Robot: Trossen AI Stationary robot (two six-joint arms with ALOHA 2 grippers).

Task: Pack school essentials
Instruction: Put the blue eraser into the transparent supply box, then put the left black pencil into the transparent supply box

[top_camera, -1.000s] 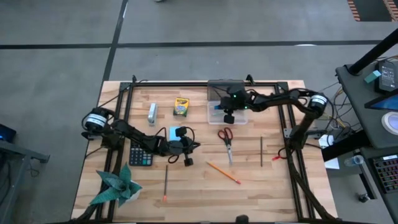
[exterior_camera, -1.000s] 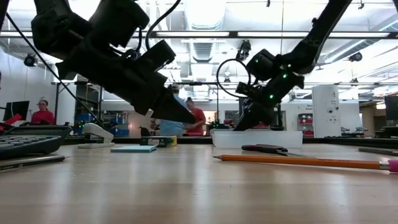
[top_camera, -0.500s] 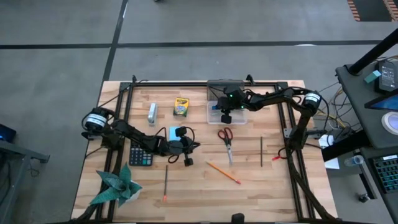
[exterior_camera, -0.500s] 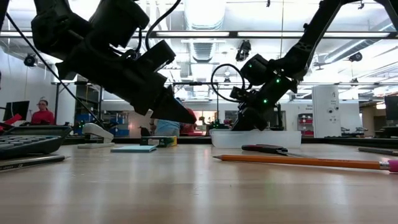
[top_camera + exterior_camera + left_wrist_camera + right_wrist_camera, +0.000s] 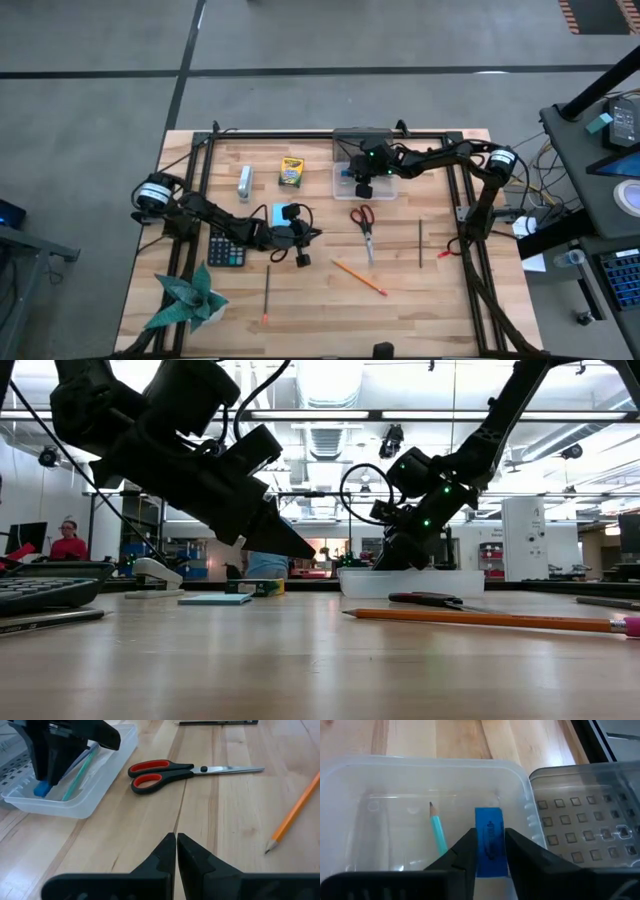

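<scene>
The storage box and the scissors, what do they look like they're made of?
The storage box looks like clear, slightly frosted plastic: the teal pencil and blue eraser inside show through its walls. The scissors seem to have bare steel blades with a dull shine, and glossy handles, probably black plastic with red lining.

A black calculator (image 5: 226, 250) sits at the table's nine o'clock. The green potted succulent-like plant (image 5: 187, 298) lies at seven o'clock, just below it. A white stapler (image 5: 245, 182) rests at eleven o'clock.
</scene>
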